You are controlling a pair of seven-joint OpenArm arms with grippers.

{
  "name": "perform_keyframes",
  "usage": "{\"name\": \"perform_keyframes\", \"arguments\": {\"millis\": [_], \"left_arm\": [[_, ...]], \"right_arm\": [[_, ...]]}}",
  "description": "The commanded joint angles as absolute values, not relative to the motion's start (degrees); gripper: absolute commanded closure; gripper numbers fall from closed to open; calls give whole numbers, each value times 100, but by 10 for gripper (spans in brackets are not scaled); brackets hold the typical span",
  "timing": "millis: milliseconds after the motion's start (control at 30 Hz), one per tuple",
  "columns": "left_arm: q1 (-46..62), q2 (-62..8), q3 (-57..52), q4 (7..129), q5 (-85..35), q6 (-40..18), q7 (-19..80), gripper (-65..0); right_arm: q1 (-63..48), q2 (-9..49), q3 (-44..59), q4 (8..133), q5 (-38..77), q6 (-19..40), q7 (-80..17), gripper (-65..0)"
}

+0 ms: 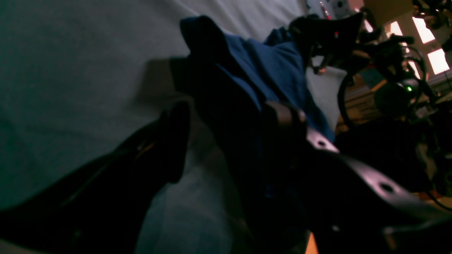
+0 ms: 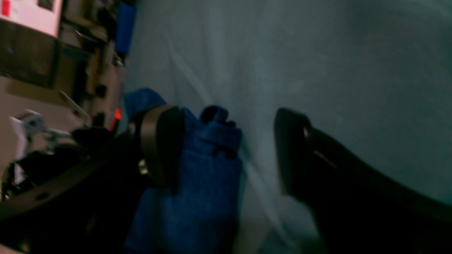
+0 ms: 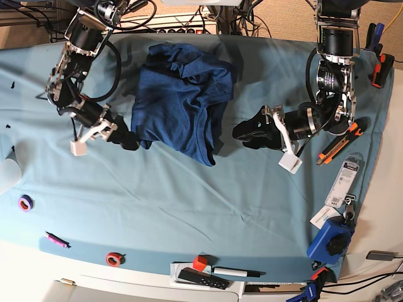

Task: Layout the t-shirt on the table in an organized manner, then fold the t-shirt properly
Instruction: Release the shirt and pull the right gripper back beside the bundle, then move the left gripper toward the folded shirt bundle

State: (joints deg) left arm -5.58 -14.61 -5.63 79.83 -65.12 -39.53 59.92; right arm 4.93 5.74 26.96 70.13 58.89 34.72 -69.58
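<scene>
Table (image 3: 189, 207) holds t-shirt (image 3: 179, 100), sleeves bunched unseen.

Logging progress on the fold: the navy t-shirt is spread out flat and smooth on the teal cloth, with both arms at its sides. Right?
Not quite. The base view shows the t-shirt still bunched and wrinkled, its upper part rumpled over itself, not flat and smooth. The rest holds: it lies on the teal-covered table, with the right gripper at one side edge and the left gripper beside the other.

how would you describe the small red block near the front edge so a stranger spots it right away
Start at the wide table under a light teal cloth and go to its near white edge. The small red cube sits there beside a black remote and a black marker, the only boxy red piece.
</scene>
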Motion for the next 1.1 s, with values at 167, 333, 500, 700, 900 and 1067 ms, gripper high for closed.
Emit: {"name": "perform_keyframes", "arguments": {"millis": [167,333,500,700,900,1067], "left_arm": [[-663,-1492,-576,8075,-6552,-4000,5887,-308],[-663,-1492,-576,8075,-6552,-4000,5889,-308],[-663,-1492,-576,8075,-6552,-4000,5889,-308],[-661,-1494,-576,8075,-6318,-4000,5966,-309],[-644,-1544,-576,8075,-6449,-3704,6772,-408],[-635,-1798,-576,8075,-7485,-3538,7509,-447]], "right_arm": [[475,392,2443,7013,5905,3332,-7404,-414],[475,346,2443,7467,5894,3218,-7708,-414],[475,235,2443,8082,5765,3072,-7933,-414],[475,255,2443,8204,5481,3026,-7894,-414],[475,252,2443,8204,5369,3039,-7911,-237],[475,252,2443,8204,5345,3039,-7911,-59]]}}
